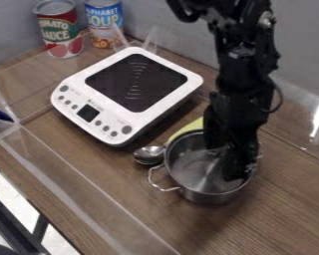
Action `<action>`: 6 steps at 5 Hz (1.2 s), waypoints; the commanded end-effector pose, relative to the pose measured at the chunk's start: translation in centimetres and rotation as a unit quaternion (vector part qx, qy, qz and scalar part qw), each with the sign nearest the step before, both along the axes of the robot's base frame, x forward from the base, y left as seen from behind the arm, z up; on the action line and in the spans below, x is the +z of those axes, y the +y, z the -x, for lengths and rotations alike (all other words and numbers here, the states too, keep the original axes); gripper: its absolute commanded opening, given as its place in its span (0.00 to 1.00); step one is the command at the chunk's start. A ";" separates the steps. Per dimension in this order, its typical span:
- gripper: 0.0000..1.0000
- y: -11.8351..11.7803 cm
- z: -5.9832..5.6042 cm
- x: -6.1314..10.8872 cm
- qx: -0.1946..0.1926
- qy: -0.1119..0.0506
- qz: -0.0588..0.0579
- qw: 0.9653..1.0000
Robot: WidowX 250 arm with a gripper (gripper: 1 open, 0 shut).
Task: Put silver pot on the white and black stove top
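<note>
Single fixed view, raised, looking obliquely down across the brown wood-grain table (289, 199) from its front-left corner; moderately close; back wall at top.
</note>
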State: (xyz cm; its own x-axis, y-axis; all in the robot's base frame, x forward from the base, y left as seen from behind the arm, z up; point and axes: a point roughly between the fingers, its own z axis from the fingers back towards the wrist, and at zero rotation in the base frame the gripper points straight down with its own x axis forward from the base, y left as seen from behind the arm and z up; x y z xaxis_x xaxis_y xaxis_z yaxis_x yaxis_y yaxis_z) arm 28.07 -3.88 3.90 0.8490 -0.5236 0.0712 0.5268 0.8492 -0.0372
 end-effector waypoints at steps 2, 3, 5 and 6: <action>1.00 0.1 -1.3 2.7 0.070 -0.038 -0.008 0.997; 1.00 1.2 -1.4 3.6 0.115 -0.042 -0.012 0.992; 1.00 2.9 -0.6 5.0 0.146 -0.054 -0.013 0.988; 1.00 1.9 -0.5 4.0 0.148 -0.050 -0.010 0.988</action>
